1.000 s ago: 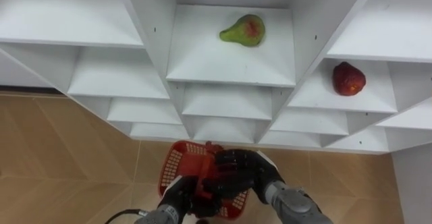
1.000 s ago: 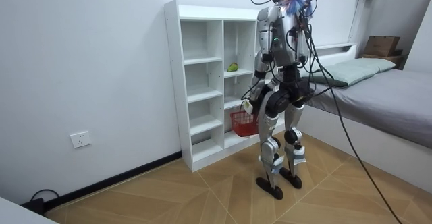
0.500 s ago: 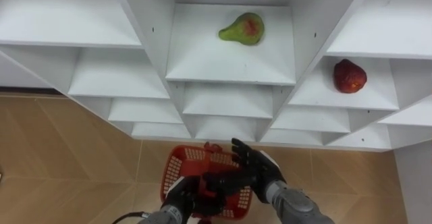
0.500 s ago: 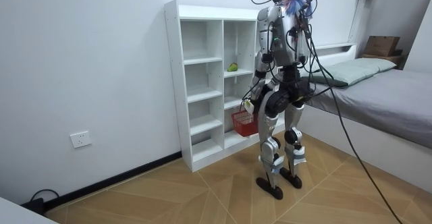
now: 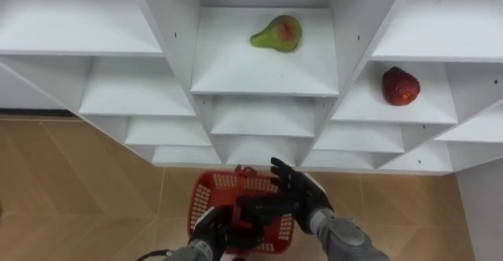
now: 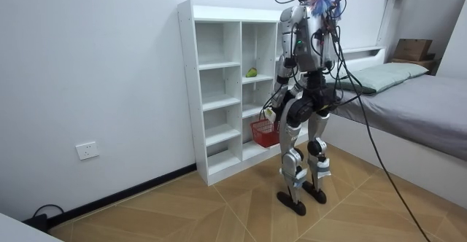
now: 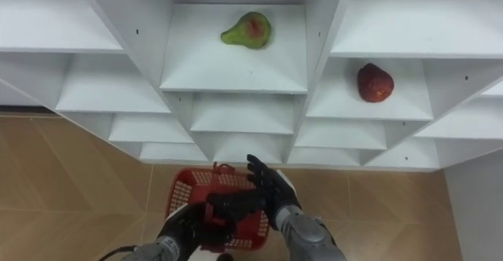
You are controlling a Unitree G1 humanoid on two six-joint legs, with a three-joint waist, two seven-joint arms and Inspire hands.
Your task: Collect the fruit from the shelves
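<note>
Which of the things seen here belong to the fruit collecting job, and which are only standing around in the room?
For the job: pear, red fruit, closet, red basket held by the left hand, right hand open over it.
Only around: bed, pillow, wall socket.

Downward head eyes, distant side view: closet (image 5: pixel 259 72)

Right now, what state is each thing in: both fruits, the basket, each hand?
Green pear with a red blush: lying on its side on a middle-column shelf.
Round red fruit: resting on a right-column shelf.
Red plastic mesh basket: held low, no fruit visible inside.
Left hand: shut on the basket's handle.
Right hand: open, fingers spread over the basket.
</note>
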